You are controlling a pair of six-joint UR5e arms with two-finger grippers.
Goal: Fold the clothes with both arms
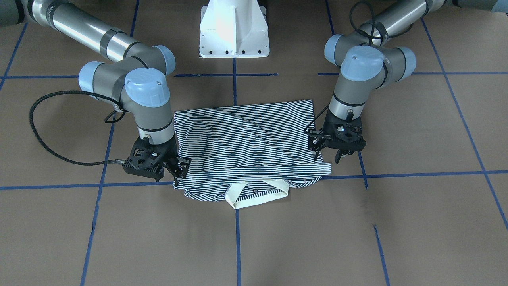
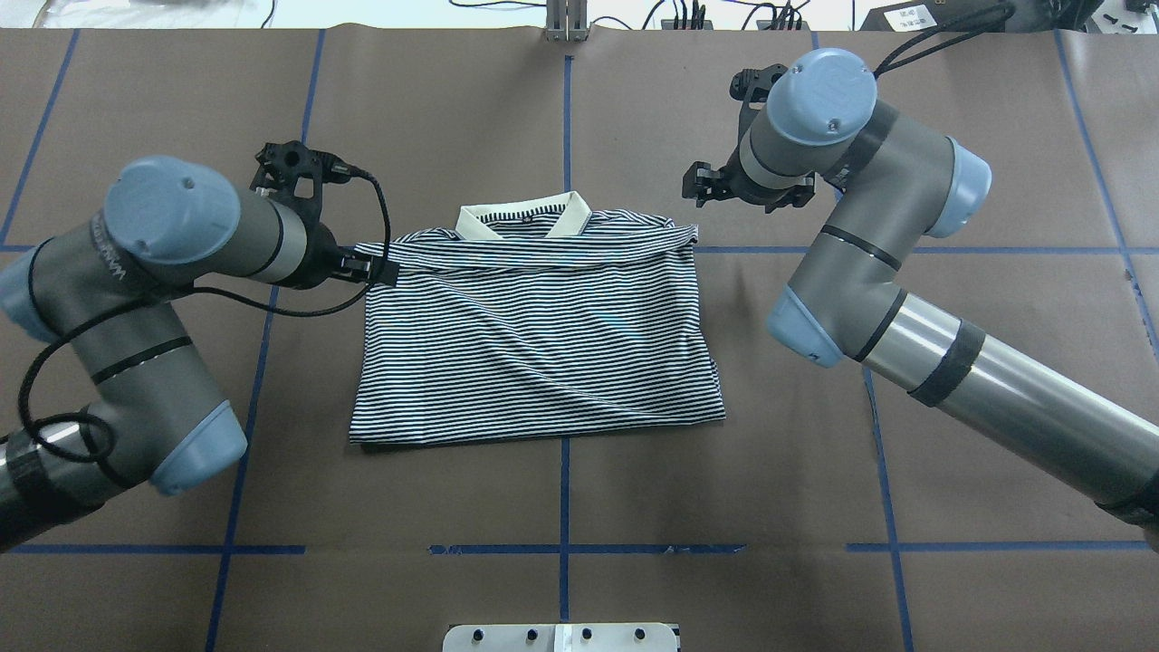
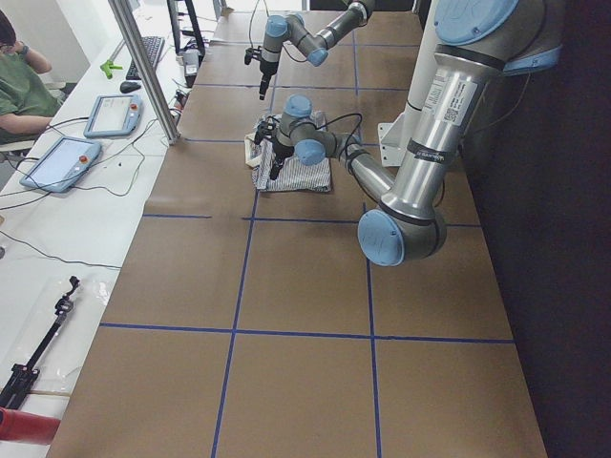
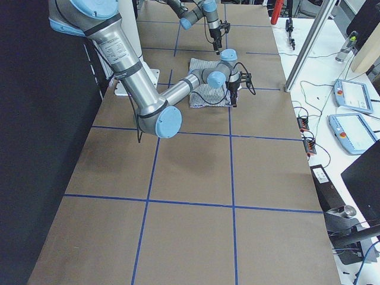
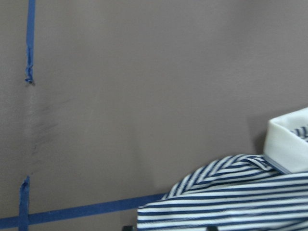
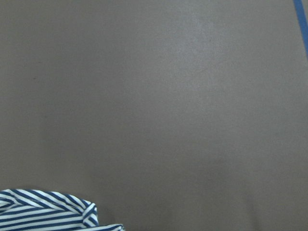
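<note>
Farthest from me is the plain cream collar (image 1: 237,200) of the navy-and-white striped polo shirt (image 1: 246,143), which lies as a folded rectangle mid-way across the brown paper-covered table (image 1: 357,238). The left black claw gripper (image 1: 328,151) sits at one shoulder corner, jaws spread, holding nothing. The right claw gripper (image 1: 180,169) is at the other corner and looks spread too. For the next fold I'd pinch every layer at both corners and lift in sync, since the middle's rumpled.

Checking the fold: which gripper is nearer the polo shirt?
Left. The left gripper sits at a collar-end corner of the polo shirt; the right gripper is off the opposite corner, apart from it.
</note>
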